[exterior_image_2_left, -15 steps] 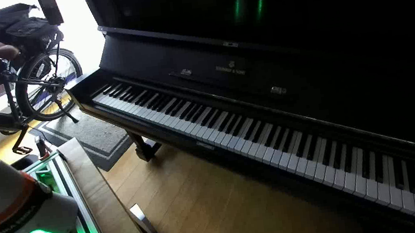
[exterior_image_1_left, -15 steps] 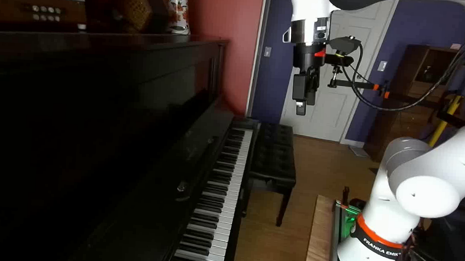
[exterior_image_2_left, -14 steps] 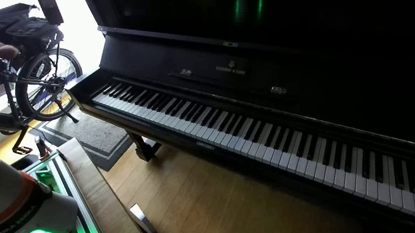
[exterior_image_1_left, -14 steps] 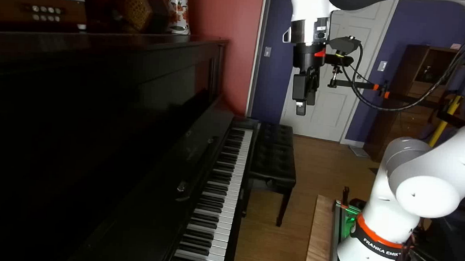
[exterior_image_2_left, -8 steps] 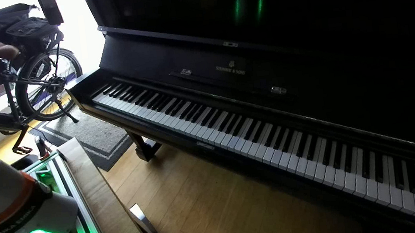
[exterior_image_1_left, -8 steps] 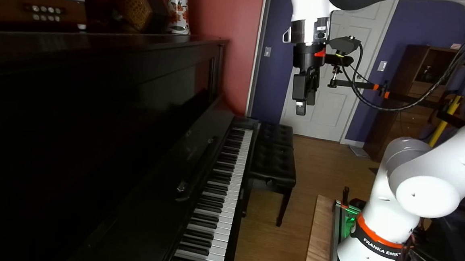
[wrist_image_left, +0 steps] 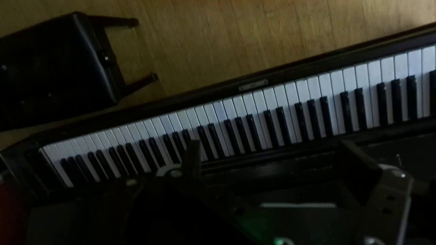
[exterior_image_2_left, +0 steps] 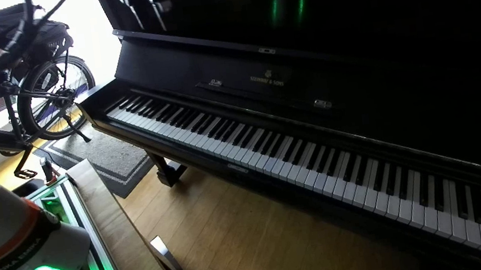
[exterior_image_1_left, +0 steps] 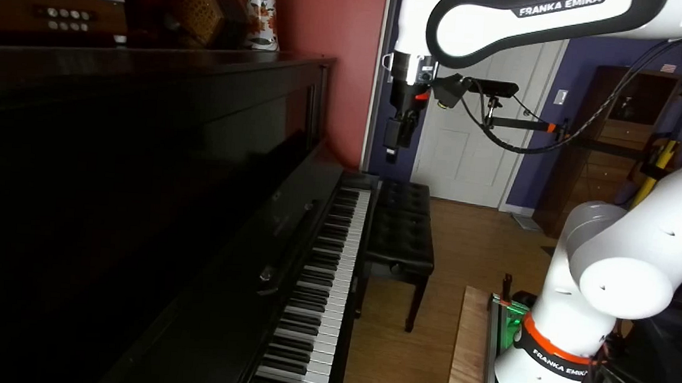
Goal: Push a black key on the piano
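My fingers (wrist_image_left: pixel 191 158) are spread, above the keys (wrist_image_left: pixel 237 107) of the piano (exterior_image_2_left: pixel 295 97). A padded bench (exterior_image_1_left: pixel 400 233) sits just beside it, a bicycle (exterior_image_2_left: pixel 24 110) past one end. The piano reads STEINWAY & SONS (small lettering), my arm (exterior_image_1_left: pixel 502 28) FRANKA EMIKA.

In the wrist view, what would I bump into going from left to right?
Black bench, one gripper fingertip, small pale plate, other gripper fingertip. The piano runs all the way across, so it's left out.
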Available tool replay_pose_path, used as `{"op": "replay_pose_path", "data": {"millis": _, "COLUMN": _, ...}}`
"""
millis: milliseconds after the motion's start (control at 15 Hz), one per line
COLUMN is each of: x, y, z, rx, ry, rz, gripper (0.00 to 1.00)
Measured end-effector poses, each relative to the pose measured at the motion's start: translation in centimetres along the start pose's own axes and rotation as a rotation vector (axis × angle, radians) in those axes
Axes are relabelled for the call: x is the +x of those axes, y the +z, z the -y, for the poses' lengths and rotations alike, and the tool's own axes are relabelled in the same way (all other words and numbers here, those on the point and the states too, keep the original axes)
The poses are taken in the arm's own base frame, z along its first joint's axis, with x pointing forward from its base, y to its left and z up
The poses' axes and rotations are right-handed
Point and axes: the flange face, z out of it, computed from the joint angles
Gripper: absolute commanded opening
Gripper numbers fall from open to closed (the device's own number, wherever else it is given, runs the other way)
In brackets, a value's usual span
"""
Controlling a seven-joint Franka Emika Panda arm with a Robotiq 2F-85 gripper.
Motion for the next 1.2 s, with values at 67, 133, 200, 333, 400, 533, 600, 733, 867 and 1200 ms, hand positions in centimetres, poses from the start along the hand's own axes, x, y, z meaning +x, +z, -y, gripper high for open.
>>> {"op": "replay_pose_path", "data": {"millis": 67, "x": 1.3, "y": 1.4, "z": -0.7, "rx": 0.016, "ry": -0.01, "rz": -0.028, "gripper": 1.0}}
{"op": "replay_pose_path", "data": {"millis": 133, "x": 2.4, "y": 2.8, "z": -1.3, "rx": 0.034, "ry": -0.018, "rz": -0.046, "gripper": 1.0}}
{"op": "replay_pose_path", "data": {"millis": 200, "x": 3.3, "y": 4.2, "z": -1.8, "rx": 0.058, "ry": -0.026, "rz": -0.056, "gripper": 1.0}}
{"op": "replay_pose_path", "data": {"millis": 333, "x": 4.7, "y": 6.8, "z": -2.5, "rx": 0.087, "ry": -0.021, "rz": -0.043, "gripper": 1.0}}
{"op": "replay_pose_path", "data": {"millis": 400, "x": 5.1, "y": 7.6, "z": -2.6, "rx": 0.092, "ry": -0.018, "rz": -0.033, "gripper": 1.0}}
{"op": "replay_pose_path", "data": {"millis": 533, "x": 5.4, "y": 7.9, "z": -2.6, "rx": 0.094, "ry": -0.017, "rz": -0.026, "gripper": 1.0}}
{"op": "replay_pose_path", "data": {"millis": 600, "x": 5.4, "y": 7.8, "z": -2.6, "rx": 0.094, "ry": -0.016, "rz": -0.029, "gripper": 1.0}}
{"op": "replay_pose_path", "data": {"millis": 733, "x": 5.5, "y": 7.7, "z": -2.5, "rx": 0.098, "ry": -0.02, "rz": -0.03, "gripper": 1.0}}
{"op": "replay_pose_path", "data": {"millis": 867, "x": 6.0, "y": 9.2, "z": -1.5, "rx": 0.161, "ry": -0.062, "rz": -0.012, "gripper": 1.0}}
{"op": "replay_pose_path", "data": {"millis": 1200, "x": 8.9, "y": 18.5, "z": -0.6, "rx": 0.282, "ry": -0.171, "rz": 0.016, "gripper": 1.0}}
